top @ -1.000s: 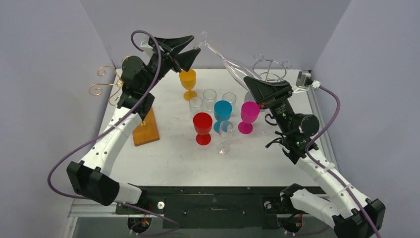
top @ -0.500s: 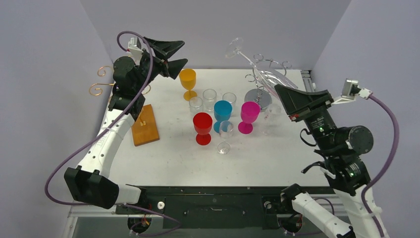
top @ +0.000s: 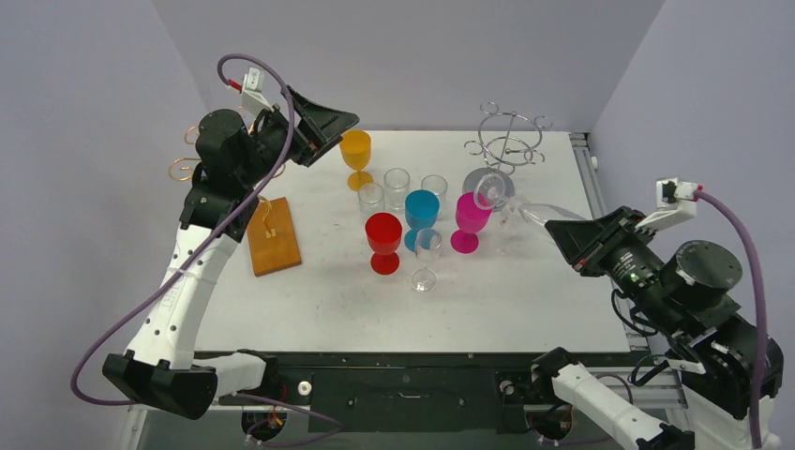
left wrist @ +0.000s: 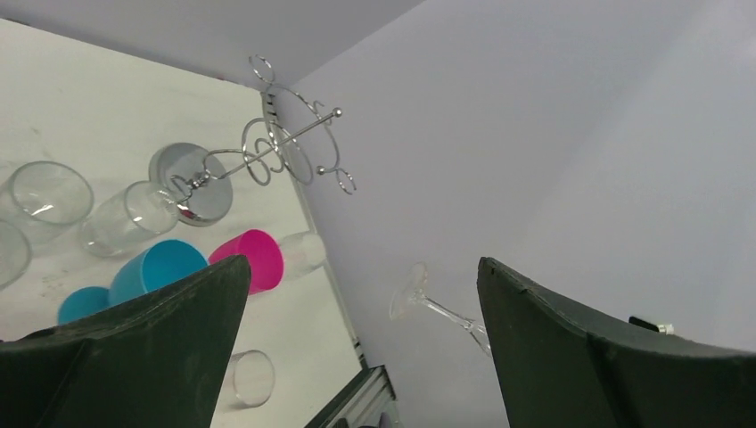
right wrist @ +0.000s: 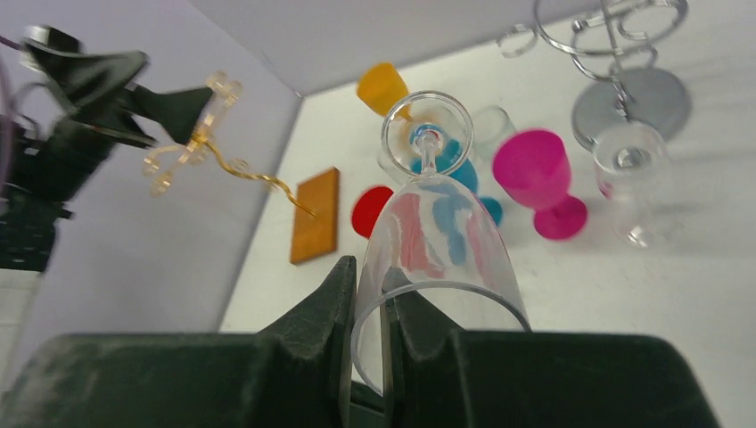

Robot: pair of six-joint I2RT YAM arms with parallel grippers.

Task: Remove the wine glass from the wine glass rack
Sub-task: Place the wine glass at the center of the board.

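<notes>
A clear wine glass (top: 525, 208) lies tilted in the air right of the cups, foot toward the table's middle. My right gripper (top: 565, 234) is shut on its rim; in the right wrist view one finger is inside the bowl (right wrist: 441, 236) and one outside, gripper (right wrist: 371, 281). The silver wire wine glass rack (top: 509, 139) stands bare at the back right, apart from the glass. My left gripper (top: 339, 125) hangs open high at the back left, holding nothing. In the left wrist view its gripper (left wrist: 361, 272) frames the distant glass foot (left wrist: 408, 292).
A gold wire rack (top: 186, 155) on a wooden base (top: 273, 234) stands at the left, partly behind the left arm. Orange (top: 355, 155), red (top: 383, 239), blue (top: 422, 214) and magenta (top: 472, 220) goblets and several clear glasses (top: 397, 183) crowd the middle.
The right arm has drawn back to the near right and lowered the glass. The left gripper has let go of the glass foot, opened wide and pulled back to the left.
</notes>
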